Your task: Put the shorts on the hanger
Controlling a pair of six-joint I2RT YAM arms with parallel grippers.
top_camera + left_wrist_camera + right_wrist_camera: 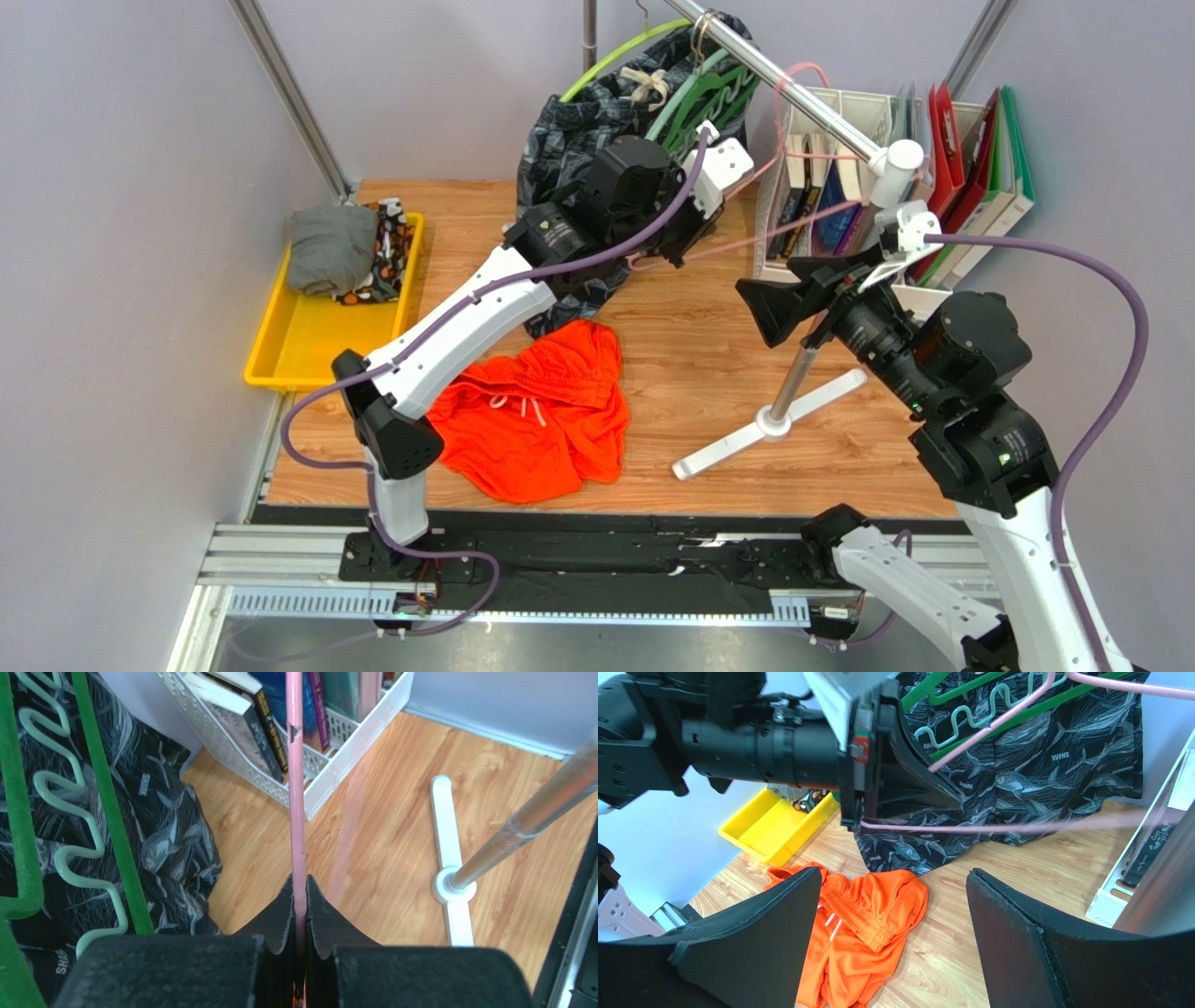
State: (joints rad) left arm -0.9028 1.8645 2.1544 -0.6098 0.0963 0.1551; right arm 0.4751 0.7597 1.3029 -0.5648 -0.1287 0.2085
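**Hanger arm clamped by left claw; shorts on the table.**
The left gripper (300,889) was clenched on a sloping shoulder arm of the hanger (296,798), and the right gripper (891,875) stood wide and empty nearby. The shorts (540,406) lay crumpled on the table (701,364), below both claws and untouched. The step appeared to call for a firm pinch, a level bar, and a lift clear of the rail (786,87) without snagging the green hangers (111,812).

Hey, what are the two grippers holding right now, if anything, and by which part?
The left gripper pinches the thin pink wire hanger by one sloping shoulder arm. The right gripper is open, holding nothing.
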